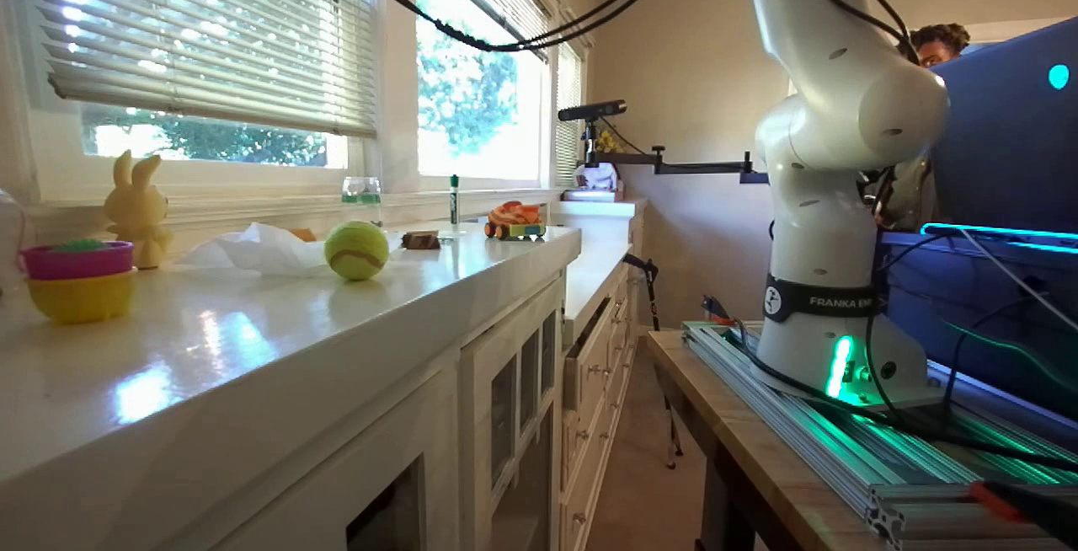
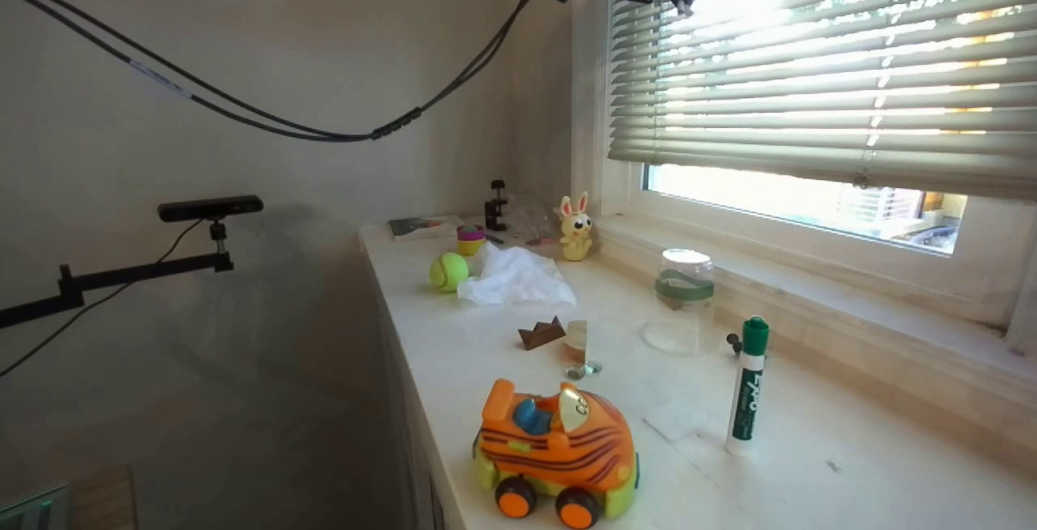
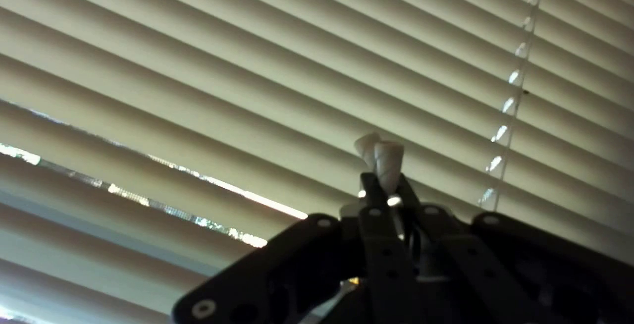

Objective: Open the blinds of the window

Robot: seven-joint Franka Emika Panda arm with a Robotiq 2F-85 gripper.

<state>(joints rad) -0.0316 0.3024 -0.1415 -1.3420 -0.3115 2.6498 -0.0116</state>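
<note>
gripper (image 3: 381, 161) partly hides the blinds (image 3: 257, 81)

Blinds (image 2: 810, 100) are covering most of window (image 2: 798, 199), w/ gripper (image 2: 685, 6) hovering nr; toy car (image 2: 559, 457) is sitting nr outer edge of counter (image 2: 684, 408), marker (image 2: 746, 388) standing further in.

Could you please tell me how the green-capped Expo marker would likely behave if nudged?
The green-capped Expo marker would probably tip easily, since it stands upright on its narrow end. Once down, its round barrel might roll.
</note>
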